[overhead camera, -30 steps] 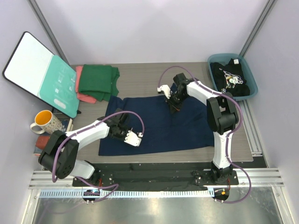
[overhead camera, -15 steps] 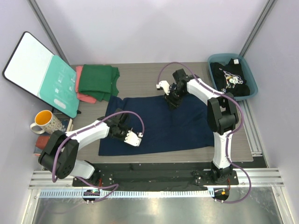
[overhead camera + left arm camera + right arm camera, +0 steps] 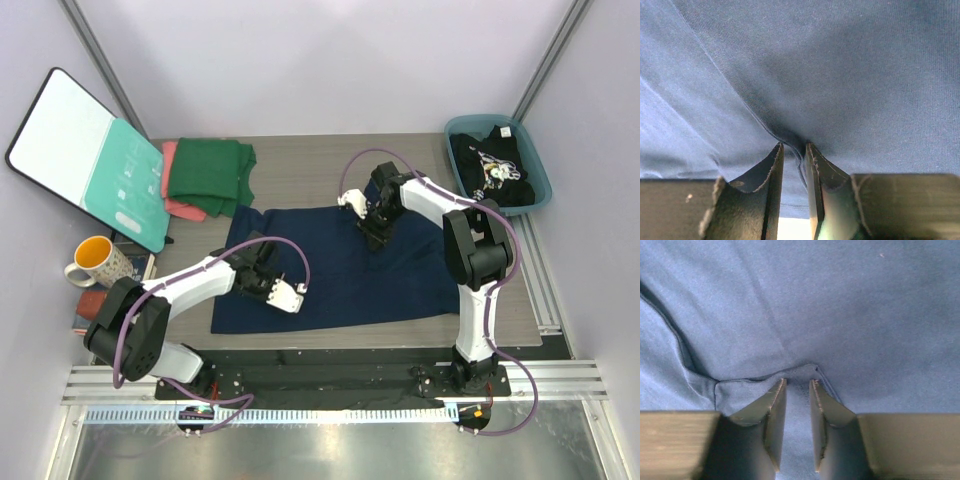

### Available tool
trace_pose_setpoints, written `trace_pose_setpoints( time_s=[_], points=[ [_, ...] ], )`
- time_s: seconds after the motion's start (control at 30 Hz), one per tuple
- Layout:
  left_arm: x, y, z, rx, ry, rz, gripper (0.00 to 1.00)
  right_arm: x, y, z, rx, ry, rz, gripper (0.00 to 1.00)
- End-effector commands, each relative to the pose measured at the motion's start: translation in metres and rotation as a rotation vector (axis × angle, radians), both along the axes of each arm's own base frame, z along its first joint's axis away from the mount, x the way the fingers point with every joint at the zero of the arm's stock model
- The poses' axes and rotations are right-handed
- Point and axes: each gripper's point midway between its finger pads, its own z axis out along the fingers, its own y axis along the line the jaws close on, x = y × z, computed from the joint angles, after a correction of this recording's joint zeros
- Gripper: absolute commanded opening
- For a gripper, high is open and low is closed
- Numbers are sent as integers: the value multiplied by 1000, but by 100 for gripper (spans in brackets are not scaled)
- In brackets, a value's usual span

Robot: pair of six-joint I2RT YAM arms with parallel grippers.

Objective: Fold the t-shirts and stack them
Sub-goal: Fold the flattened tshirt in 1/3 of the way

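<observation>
Left hand parted around a raised crease of the navy t-shirt, spread flat on the counter, likely to lift that side for folding, with the right hand parted over another crease, seemingly not yet gripping.

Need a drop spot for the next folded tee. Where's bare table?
Far strip of table between the green tee and the teal bin; also the near-right corner past the navy tee. The centre is crowded: navy tee, with left arm and right arm on it. The left edge is tight by the board.
</observation>
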Motion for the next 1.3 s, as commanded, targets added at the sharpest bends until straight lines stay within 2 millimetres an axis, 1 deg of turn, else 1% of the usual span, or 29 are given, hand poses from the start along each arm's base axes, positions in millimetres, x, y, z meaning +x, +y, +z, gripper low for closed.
trace_pose_setpoints(
  time_s=[0.0,0.03,0.07,0.1,0.2,0.33,0.37,0.4,0.43,0.5,0.57,0.63,0.73,0.77,0.83,0.87,0.9,0.93,1.07,1.17,1.27],
  points=[
    [-20,-4,-13,-17,95,-16,25,9,7,11,22,-52,0,26],
    [-20,-4,-13,-16,96,-16,25,9,7,9,21,-48,-1,16],
    [-20,-4,-13,-17,95,-16,25,9,7,9,20,-49,-2,10],
    [-20,-4,-13,-17,95,-15,25,9,7,8,16,-48,-2,1],
    [-20,-4,-14,-15,99,-18,25,11,7,11,15,-63,-1,1],
    [-19,-5,-13,-20,98,-19,25,18,7,23,19,-93,-9,1],
    [-20,-5,-13,-19,99,-20,25,18,8,26,21,-93,-11,6],
    [-19,-5,-13,-18,98,-23,25,15,8,28,21,-82,-11,24],
    [-20,-5,-14,-17,99,-23,25,15,9,31,27,-82,-11,30],
    [-19,-6,-13,-18,98,-25,25,15,11,34,37,-89,-8,40],
    [-20,-6,-15,-18,105,-26,25,12,12,28,32,-77,-9,49],
    [-19,-7,-14,-22,104,-24,25,9,11,21,24,-60,-10,49],
    [-18,-7,-13,-25,100,-21,25,9,8,8,3,-56,-18,42],
    [-19,-7,-13,-23,102,-20,25,11,6,5,-11,-66,-24,32],
    [-19,-6,-13,-22,100,-20,25,11,3,-3,-30,-53,-28,20],
    [-20,-5,-13,-19,99,-19,25,11,3,-4,-35,-52,-30,10],
    [-20,-4,-13,-18,99,-17,25,11,3,-5,-34,-52,-32,5],
    [-20,-5,-13,-19,99,-19,25,12,3,-4,-33,-54,-33,2],
    [-22,-5,-14,-20,103,-20,25,13,3,-2,-32,-67,-36,1],
    [-21,-5,-14,-22,105,-21,25,16,2,6,-34,-92,-35,1],
    [-21,-5,-14,-23,102,-19,25,21,3,23,-20,-135,-29,1]
  ],
)
